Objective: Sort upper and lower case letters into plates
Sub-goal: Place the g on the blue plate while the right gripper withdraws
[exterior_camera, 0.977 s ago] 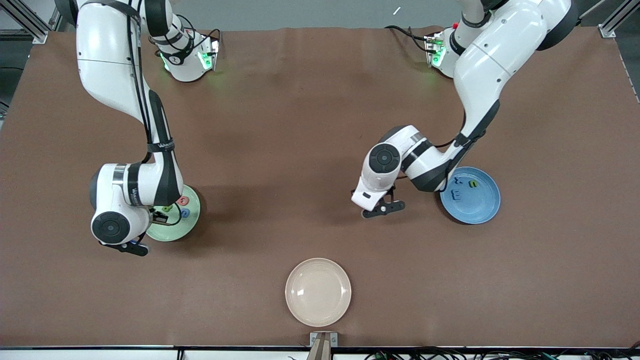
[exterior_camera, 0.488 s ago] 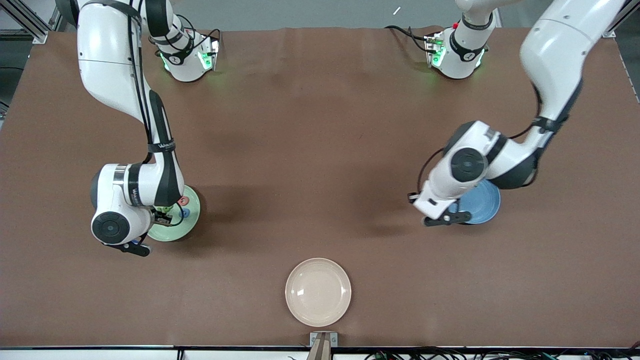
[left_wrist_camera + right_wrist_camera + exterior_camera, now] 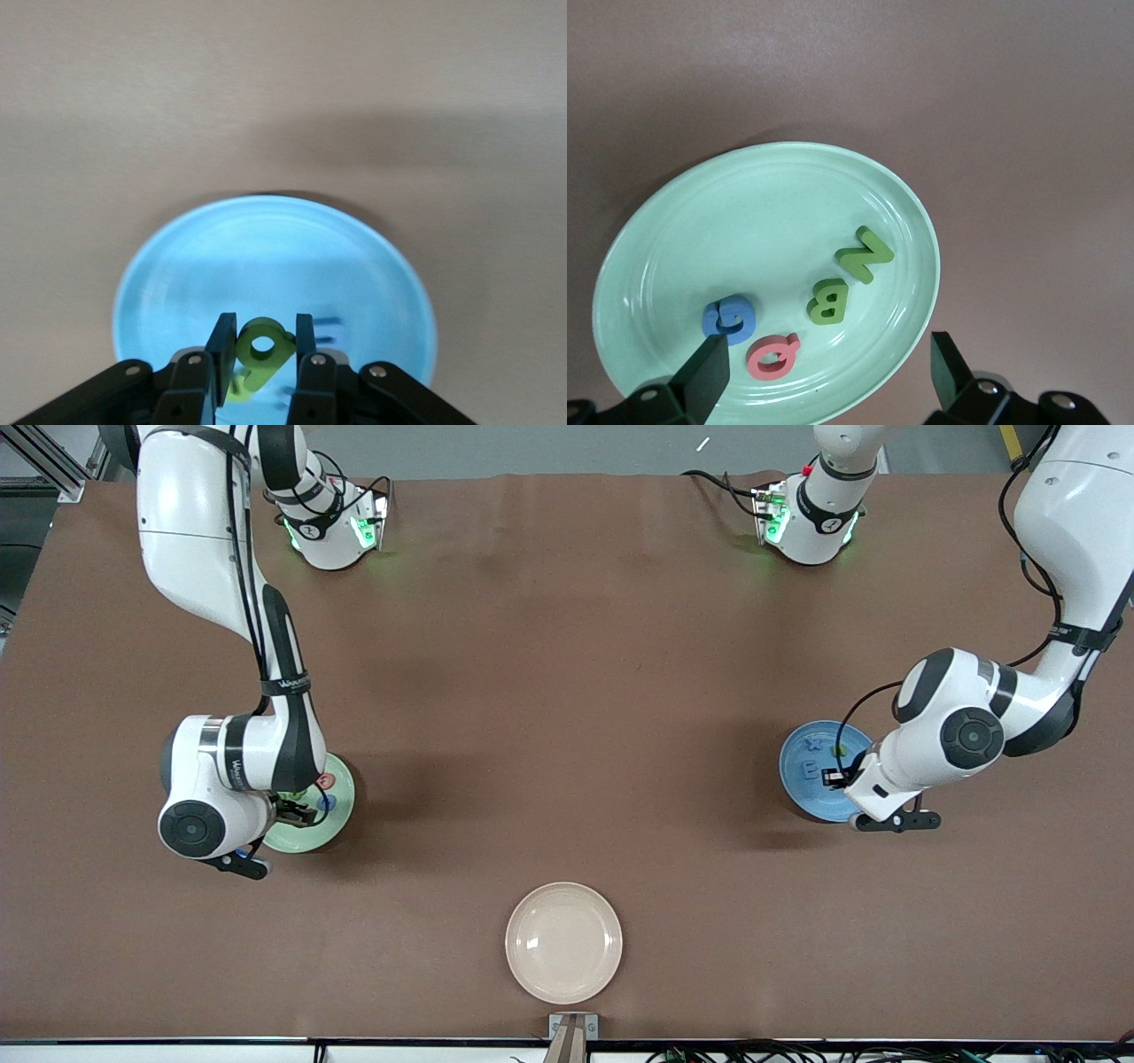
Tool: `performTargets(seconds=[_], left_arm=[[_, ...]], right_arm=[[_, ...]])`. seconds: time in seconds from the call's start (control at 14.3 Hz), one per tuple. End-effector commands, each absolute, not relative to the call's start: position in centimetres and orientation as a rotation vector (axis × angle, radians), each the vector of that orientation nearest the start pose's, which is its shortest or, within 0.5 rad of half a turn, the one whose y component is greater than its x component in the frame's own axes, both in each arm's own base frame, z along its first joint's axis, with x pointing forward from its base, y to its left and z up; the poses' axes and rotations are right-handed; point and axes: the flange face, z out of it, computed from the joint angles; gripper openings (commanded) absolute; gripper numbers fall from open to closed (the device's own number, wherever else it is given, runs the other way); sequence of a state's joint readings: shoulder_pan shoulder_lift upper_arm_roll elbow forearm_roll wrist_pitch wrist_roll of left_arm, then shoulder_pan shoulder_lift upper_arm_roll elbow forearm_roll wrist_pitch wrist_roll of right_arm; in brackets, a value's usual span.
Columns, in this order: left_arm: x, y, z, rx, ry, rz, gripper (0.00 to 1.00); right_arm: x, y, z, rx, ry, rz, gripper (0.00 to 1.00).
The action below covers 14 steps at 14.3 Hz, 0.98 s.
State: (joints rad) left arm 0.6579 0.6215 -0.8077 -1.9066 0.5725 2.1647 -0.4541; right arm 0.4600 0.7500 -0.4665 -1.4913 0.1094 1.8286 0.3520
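My left gripper (image 3: 261,341) is shut on the green 9-like letter (image 3: 263,348) and holds it over the sky blue plate (image 3: 275,257). In the front view this gripper (image 3: 837,777) is over the blue plate (image 3: 802,799), where the blue x (image 3: 817,744) and the blue E-like m (image 3: 808,769) lie. A lighter green letter (image 3: 237,384) lies under the jaws. My right gripper (image 3: 828,367) is open over the pale mint plate (image 3: 744,230), which holds the green N (image 3: 865,254), green B (image 3: 827,301), pink-red Q (image 3: 772,355) and blue G (image 3: 729,319).
A cream-white plate (image 3: 563,942) stands near the table edge closest to the front camera, midway between the two arms. The mint plate (image 3: 310,837) is at the right arm's end of the brown table, the blue plate at the left arm's end.
My left arm has swung from over the bare table toward its own end and now hangs over the blue plate. My right arm has hardly moved.
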Motion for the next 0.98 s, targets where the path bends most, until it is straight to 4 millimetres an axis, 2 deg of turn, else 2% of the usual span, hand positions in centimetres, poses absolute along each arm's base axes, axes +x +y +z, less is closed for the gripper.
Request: performTargets(seconds=[0.0, 0.14, 0.28, 0.49, 0.63, 0.91], left_arm=[[60.8, -4.4, 22.6, -3.101, 0.055, 0.129, 0.11], [60.8, -4.1, 21.6, -3.095, 0.071, 0.135, 0.11], [60.6, -3.8, 20.9, -3.09, 0.074, 0.145, 0.11], [60.1, -3.6, 20.1, -3.076, 0.093, 0.16, 0.11], [60.0, -3.6, 19.6, -3.081, 0.1, 0.153, 0.11], [59.9, -3.3, 19.0, -3.076, 0.103, 0.16, 0.11]], right_arm=[[67.0, 5.3, 27.6, -3.304, 0.408, 0.457, 1.0], [66.9, 4.2, 29.8, -3.274, 0.277, 0.477, 1.0], [66.7, 2.0, 33.3, -3.236, 0.21, 0.438, 1.0], [65.9, 1.2, 37.3, -3.205, 0.214, 0.433, 1.0], [65.4, -0.8, 40.2, -3.176, 0.238, 0.415, 1.0], [64.0, -1.4, 45.8, -3.148, 0.165, 0.365, 1.0]])
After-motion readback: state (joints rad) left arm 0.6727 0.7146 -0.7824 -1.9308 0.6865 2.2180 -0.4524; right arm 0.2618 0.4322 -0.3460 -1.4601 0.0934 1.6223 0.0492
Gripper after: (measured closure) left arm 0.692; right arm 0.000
